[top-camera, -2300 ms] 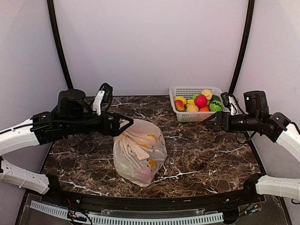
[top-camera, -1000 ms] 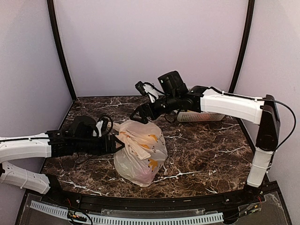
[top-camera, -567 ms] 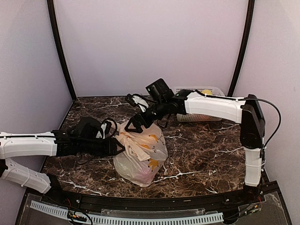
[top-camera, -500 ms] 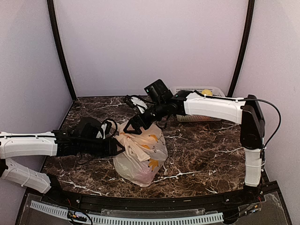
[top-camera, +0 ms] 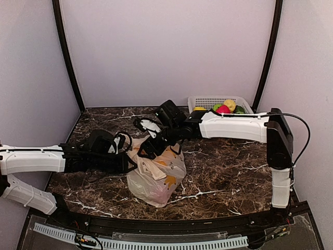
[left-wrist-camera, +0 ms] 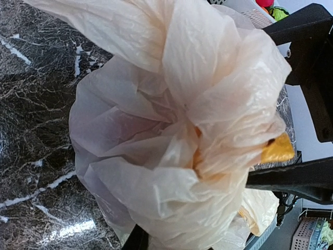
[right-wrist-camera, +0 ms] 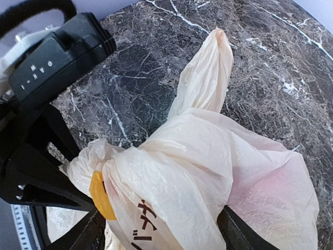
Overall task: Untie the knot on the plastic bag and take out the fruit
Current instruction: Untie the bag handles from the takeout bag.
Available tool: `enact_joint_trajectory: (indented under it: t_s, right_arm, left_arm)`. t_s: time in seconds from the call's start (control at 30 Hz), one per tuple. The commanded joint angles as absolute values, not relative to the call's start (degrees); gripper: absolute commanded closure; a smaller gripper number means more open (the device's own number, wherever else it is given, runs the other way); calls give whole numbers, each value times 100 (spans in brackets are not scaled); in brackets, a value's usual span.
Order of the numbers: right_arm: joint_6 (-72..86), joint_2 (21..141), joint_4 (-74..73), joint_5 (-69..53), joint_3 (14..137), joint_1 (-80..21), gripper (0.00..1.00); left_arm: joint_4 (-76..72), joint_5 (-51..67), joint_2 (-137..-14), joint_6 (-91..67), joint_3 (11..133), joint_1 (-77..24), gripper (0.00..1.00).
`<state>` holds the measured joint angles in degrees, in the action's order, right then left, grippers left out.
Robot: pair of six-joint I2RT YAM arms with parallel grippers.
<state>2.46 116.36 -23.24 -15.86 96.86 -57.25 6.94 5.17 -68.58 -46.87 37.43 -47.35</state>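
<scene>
The plastic bag (top-camera: 156, 174) lies tied in the middle of the marble table, cream and crinkly with orange print. Its knot (right-wrist-camera: 122, 172) is a bunched lump at the top left; one loose ear (right-wrist-camera: 208, 67) sticks out past it. My left gripper (top-camera: 131, 162) reaches in from the left and is shut on the bunched plastic (left-wrist-camera: 192, 151), which hides its fingers apart from one dark tip (left-wrist-camera: 136, 240). My right gripper (right-wrist-camera: 161, 229) stands open, one finger on each side of the same bunch. The fruit inside shows only as a pink tinge (right-wrist-camera: 281, 192).
A white mesh basket (top-camera: 205, 100) with red, yellow and green toy fruit (top-camera: 223, 109) stands at the back right, partly behind my right arm (top-camera: 234, 125). The two grippers sit close together over the bag's top.
The right arm has swung from the back right over to the bag and lowered its jaws round the knot. The left gripper has closed on the bag's plastic.
</scene>
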Motion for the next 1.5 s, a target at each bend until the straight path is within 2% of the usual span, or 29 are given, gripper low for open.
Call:
enact_joint_trajectory:
  t_s: [0.0,0.03,0.17,0.27,0.5,0.7,0.77,0.83,0.93,1.17,1.3,1.47]
  right_arm:
    - [516,11315,-2045,-780,9417,-5788,37]
    - [582,11221,-1991,-678,9338,-5793,43]
    - [1052,10903,-1926,-361,9097,-5786,78]
    - [1525,10561,-1823,-277,8783,-5796,99]
    - [2302,9711,-1583,-28,7977,-5900,100]
    - [3018,9292,-1650,1050,7343,-6240,100]
    - [3339,9255,-1628,1144,7140,-6291,100]
    - [3576,9260,-1586,1154,6990,-6325,100]
    - [3725,9234,-1477,1122,6847,-6348,100]
    - [3709,9019,-1294,1033,6705,-6354,100]
    - [3742,8919,-1242,993,6583,-6361,100]
    - [3762,8802,-1204,984,6481,-6362,100]
  left_arm:
    - [822,512,-6889,-4615,3943,-4691,83]
    - [815,511,-6890,-4615,3949,-4692,84]
    - [749,516,-6964,-4452,4097,-4692,92]
    - [699,641,-7150,-4018,4472,-4693,99]
    - [494,1103,-7662,-3011,5417,-4693,99]
    - [410,1122,-8001,-2527,5645,-4689,99]
    - [430,1174,-8070,-2474,5601,-4698,96]
    - [416,1311,-8081,-2447,5554,-4719,87]
    - [472,1268,-7868,-2278,5518,-4813,66]
    - [508,1006,-7104,-2047,5333,-4961,33]
    - [591,969,-7290,-2132,5413,-4985,23]
    - [731,734,-7747,-2065,5734,-5131,18]
